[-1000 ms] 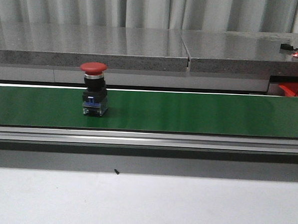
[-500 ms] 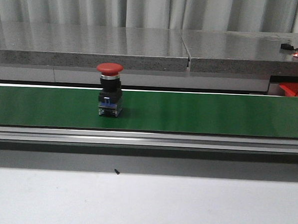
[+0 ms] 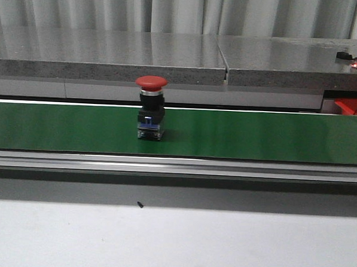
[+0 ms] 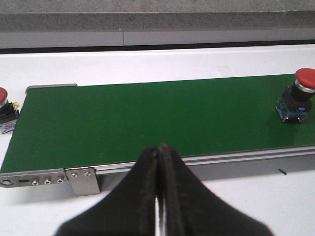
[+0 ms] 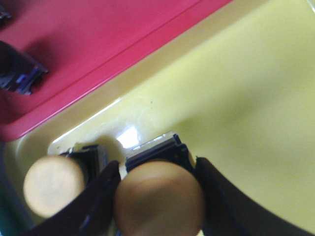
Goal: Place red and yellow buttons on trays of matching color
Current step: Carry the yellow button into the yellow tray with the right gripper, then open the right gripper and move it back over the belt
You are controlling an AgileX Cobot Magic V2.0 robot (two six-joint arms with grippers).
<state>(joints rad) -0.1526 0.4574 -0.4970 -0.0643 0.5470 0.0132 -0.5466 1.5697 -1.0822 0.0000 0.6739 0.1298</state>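
I'm seeing a red button [image 3: 150, 108] standing upright on the green conveyor belt [image 3: 256, 134], a little left of its middle in the front view. My left claw [image 4: 158, 162] is hanging over the belt's near edge with its fingers pressed together, gripping nothing. A second red button [image 4: 4, 103] is sitting on the white worktop [image 4: 147, 59] just off the belt's end. My right claw [image 5: 153, 172] is pinching a yellow button [image 5: 160, 196] over the yellow tray [image 5: 246, 108], beside another yellow button [image 5: 51, 184]; the red tray [image 5: 98, 34] is lying alongside
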